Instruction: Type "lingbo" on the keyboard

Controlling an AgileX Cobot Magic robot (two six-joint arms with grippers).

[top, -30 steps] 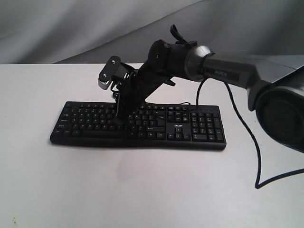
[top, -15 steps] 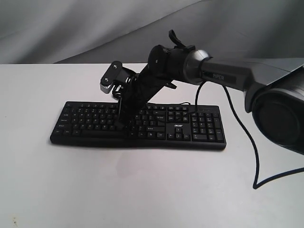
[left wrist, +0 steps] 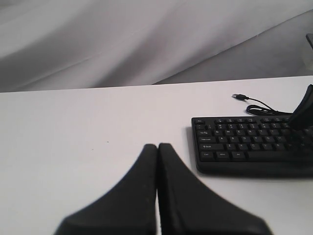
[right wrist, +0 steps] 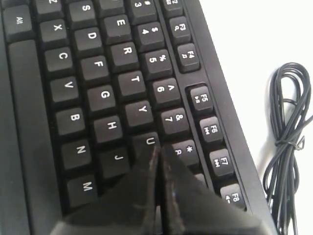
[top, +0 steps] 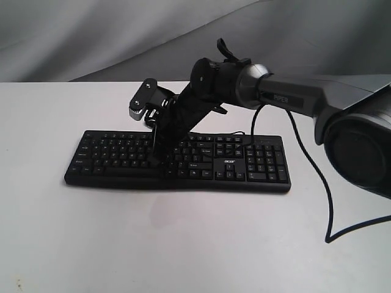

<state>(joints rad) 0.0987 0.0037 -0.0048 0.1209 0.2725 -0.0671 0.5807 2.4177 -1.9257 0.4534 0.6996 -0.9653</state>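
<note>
Two grippers show, both with their jaws pressed together and nothing between them. The keyboard [top: 195, 165] lies flat on the white table [top: 183, 244], its long side running across the exterior view and its number pad on the end nearer the right arm's base.

The right gripper [top: 156, 160] slants down onto the keyboard's letter block. In the right wrist view its joined tips [right wrist: 159, 149] sit over the border between the U key [right wrist: 149, 142] and the 8 key [right wrist: 185, 150], with J just beside them. Whether the tips are pressing a key or only hovering just above it cannot be told.

The left gripper [left wrist: 157, 146] hangs over bare table, well apart from the keyboard [left wrist: 244, 142], off its Caps Lock end.

Behind the keyboard's function-key row, its thin black cable [right wrist: 286, 147] lies bundled in loops on the table. The cable's USB plug [left wrist: 238, 96] rests loose beyond that back edge.
</note>
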